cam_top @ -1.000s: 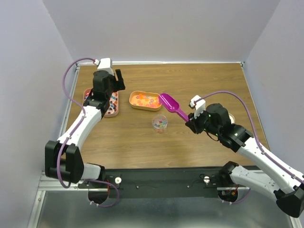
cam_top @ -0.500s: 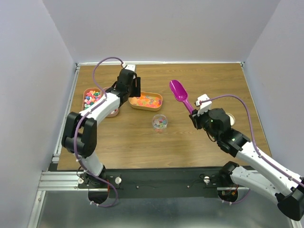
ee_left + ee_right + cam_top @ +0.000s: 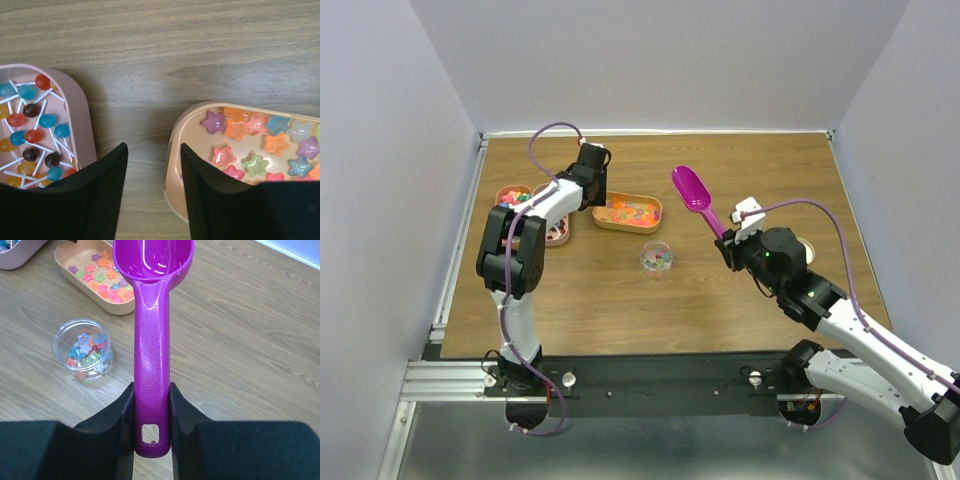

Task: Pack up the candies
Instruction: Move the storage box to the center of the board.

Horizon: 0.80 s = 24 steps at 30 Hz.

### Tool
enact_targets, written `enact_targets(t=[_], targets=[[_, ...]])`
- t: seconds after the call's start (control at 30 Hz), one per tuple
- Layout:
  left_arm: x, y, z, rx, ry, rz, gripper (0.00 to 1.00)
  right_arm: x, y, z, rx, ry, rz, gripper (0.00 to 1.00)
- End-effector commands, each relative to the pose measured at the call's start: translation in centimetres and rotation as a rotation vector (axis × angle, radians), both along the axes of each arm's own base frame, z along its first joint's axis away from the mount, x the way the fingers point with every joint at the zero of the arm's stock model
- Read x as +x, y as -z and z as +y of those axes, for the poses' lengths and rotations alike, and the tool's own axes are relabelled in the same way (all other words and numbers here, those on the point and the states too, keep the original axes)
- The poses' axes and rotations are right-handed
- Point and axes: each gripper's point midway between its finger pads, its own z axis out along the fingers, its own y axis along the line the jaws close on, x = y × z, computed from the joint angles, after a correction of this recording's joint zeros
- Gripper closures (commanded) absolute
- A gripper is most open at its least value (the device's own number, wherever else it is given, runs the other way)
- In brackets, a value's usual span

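My left fingers (image 3: pixel 100 200) stand apart over the end rim of the peach tray (image 3: pixel 172 150) holding star candies (image 3: pixel 260 145). A narrow strip of bare worktop (image 3: pixel 200 40) separates it from the pink tray (image 3: pixel 82 110). My right fingers (image 3: pixel 112 425) are clamped on the scoop (image 3: pixel 151 340) handle, and star candies lie in the clear cup (image 3: pixel 82 350), which stands alone.

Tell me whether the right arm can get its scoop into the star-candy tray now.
Probably yes. The right gripper holds the magenta scoop, its bowl just right of the peach tray with only bare table between. The left gripper is open over the tray's left end, leaving the right end free.
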Motion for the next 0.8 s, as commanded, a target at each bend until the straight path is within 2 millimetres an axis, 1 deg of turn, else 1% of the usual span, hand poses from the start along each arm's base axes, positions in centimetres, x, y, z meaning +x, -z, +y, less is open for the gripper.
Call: enact_targets(t=[0.0, 0.07, 0.23, 0.3, 0.37, 0.4, 0.47, 0.5, 0.57, 0.6, 0.63, 0.67, 0.7, 0.77], targets=[[-0.1, 1.4, -0.4, -0.001, 0.013, 0.052, 0.53, -0.1, -0.6, 0.7, 0.036, -0.029, -0.023, 0.99], [0.0, 1.7, -0.5, -0.008, 0.012, 0.055, 0.53, -0.1, -0.6, 0.8, 0.036, -0.032, -0.023, 0.99], [0.3, 1.9, -0.7, -0.021, 0.003, 0.056, 0.61, -0.2, -0.7, 0.8, 0.039, -0.033, -0.026, 0.99], [0.4, 2.1, -0.8, -0.023, 0.001, 0.062, 0.71, -0.2, -0.8, 0.8, 0.043, -0.036, -0.027, 0.99], [0.4, 2.0, -0.9, -0.036, -0.007, 0.063, 0.76, -0.3, -0.9, 0.9, 0.047, -0.039, -0.028, 0.99], [0.3, 1.9, -0.9, -0.041, -0.014, 0.065, 0.83, -0.3, -0.9, 0.9, 0.048, -0.038, -0.028, 0.99], [0.1, 1.8, -0.9, -0.062, -0.040, 0.064, 0.91, -0.3, -1.0, 1.0, 0.051, -0.044, -0.028, 0.99], [-0.3, 1.6, -0.8, -0.069, -0.054, 0.063, 1.00, -0.4, -1.0, 1.0, 0.051, -0.045, -0.027, 0.99], [-0.8, 1.3, -0.7, -0.110, -0.118, 0.061, 1.00, -0.4, -1.1, 1.1, 0.056, -0.052, -0.028, 0.99], [-1.5, 1.1, -0.4, -0.126, -0.147, 0.061, 1.00, -0.4, -1.1, 1.1, 0.056, -0.052, -0.028, 0.99], [-1.9, 0.9, -0.1, -0.146, -0.186, 0.055, 1.00, -0.5, -1.3, 1.2, 0.060, -0.057, -0.032, 0.99], [-2.3, 0.8, -0.1, -0.192, -0.245, 0.050, 1.00, -0.6, -1.3, 1.2, 0.063, -0.058, -0.032, 0.99], [-3.2, 0.3, 0.0, -0.228, -0.278, 0.036, 1.00, -0.6, -1.4, 1.1, 0.065, -0.058, -0.032, 0.99], [-4.2, 0.0, -0.1, -0.299, -0.345, 0.019, 1.00, -0.6, -1.5, 1.2, 0.070, -0.063, -0.033, 0.99]])
